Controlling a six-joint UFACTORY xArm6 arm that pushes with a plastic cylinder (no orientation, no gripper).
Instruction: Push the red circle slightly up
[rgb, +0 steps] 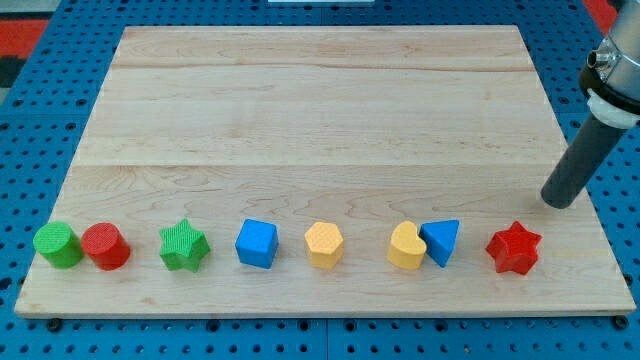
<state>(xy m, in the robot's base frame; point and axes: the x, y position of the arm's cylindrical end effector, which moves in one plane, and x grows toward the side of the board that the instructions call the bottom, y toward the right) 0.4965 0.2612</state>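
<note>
- My tip (560, 203) is resting at the right edge of the frame, low on the wooden surface (320, 110), with the dark rod slanting up toward the upper right corner.
- No jaws are showing; the arm is ending in the bare rod, so nothing is being grasped.
- The red circle (106, 246) is sitting in the lower left of the frame, second in a row of blocks running along the bottom of the surface.
- The green circle (57, 245) is lying just left of it, the two appearing to touch.
- Moving right along the row: a green star (184, 246), a blue cube (256, 243), a yellow hexagon (324, 245), each standing apart from its neighbours.
- A yellow heart (405, 247) and a blue triangle (441, 241) are pressing together right of centre.
- A red star (514, 249) is closing the row at lower right, sitting just below and left of my tip.
- My tip is standing well apart from the red circle, nearly the whole row lying between them.
</note>
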